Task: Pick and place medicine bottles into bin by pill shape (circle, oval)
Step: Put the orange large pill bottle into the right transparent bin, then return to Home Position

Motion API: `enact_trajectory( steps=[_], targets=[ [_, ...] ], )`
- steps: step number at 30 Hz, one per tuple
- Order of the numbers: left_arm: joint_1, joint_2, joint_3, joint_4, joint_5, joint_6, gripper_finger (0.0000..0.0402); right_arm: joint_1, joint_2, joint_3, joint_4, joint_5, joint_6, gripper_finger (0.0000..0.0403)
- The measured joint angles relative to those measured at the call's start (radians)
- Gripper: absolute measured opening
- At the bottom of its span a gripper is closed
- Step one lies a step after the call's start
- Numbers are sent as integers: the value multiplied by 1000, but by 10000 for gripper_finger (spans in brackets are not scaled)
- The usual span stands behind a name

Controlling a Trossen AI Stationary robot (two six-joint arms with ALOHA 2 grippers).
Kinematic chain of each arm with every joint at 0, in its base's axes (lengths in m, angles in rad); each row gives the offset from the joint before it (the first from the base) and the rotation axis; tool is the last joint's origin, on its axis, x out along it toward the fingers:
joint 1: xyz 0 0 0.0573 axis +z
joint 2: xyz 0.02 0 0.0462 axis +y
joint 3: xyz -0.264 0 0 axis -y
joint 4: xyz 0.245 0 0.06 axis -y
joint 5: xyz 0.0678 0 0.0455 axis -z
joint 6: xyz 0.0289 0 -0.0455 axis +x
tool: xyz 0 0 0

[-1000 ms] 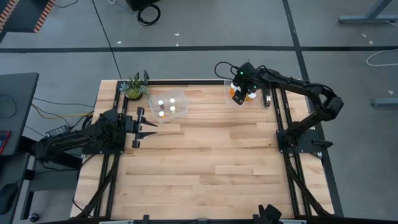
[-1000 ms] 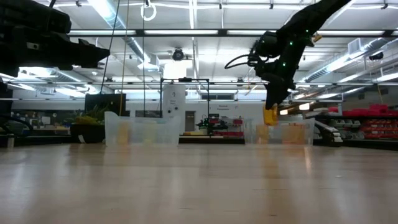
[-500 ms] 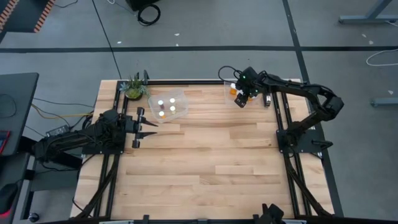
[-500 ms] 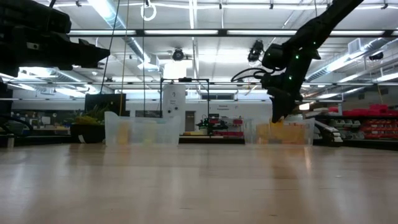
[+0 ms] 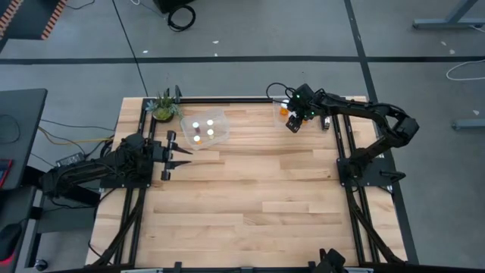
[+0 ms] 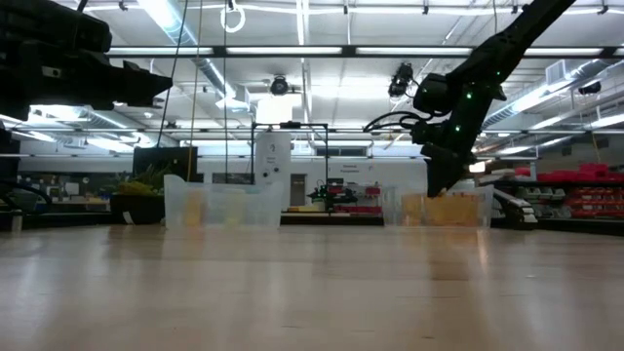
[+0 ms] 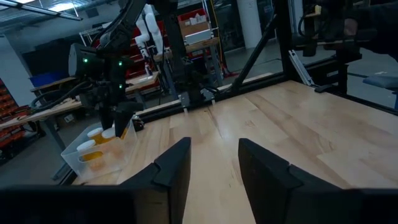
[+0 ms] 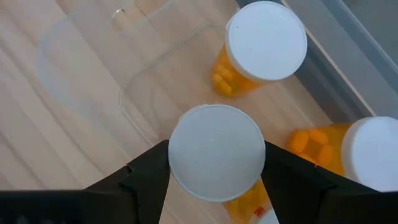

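Note:
My right gripper (image 5: 292,123) is low inside a clear bin (image 5: 276,107) at the table's far right, shut on an orange medicine bottle with a white cap (image 8: 216,152). Three more orange bottles (image 8: 266,40) (image 8: 373,152) stand upright on the bin's floor beside it. A second clear bin (image 5: 186,121) at the far left holds several bottles (image 5: 210,132). My left gripper (image 5: 168,155) waits open and empty near the table's left edge, short of that bin. My right gripper pinches the bottle's round white cap (image 8: 181,160) by its two opposite sides between the two fingers (image 8: 143,180). The fingers come from above, pointing down. The bottle stays upright inside the bin, its orange body (image 8: 245,202) below the cap; I cannot tell whether its base touches the floor.
A small green plant (image 5: 162,106) stands at the far left corner, next to the left bin. Dark frame rails (image 5: 345,144) run along the table's left and right sides. Bare wood (image 5: 258,197) fills the middle and near part of the table.
My right gripper has gone down and a little toward the table's right edge, carrying the orange bottle from above the right bin's rim down into that bin. It stays shut on the bottle, which stays upright.

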Motion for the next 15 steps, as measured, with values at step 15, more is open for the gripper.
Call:
enact_trajectory(
  steps=[15],
  targets=[
    [0,0,0,0,0,0,145,0,-3,98,-103,23,-14,264]
  ],
)
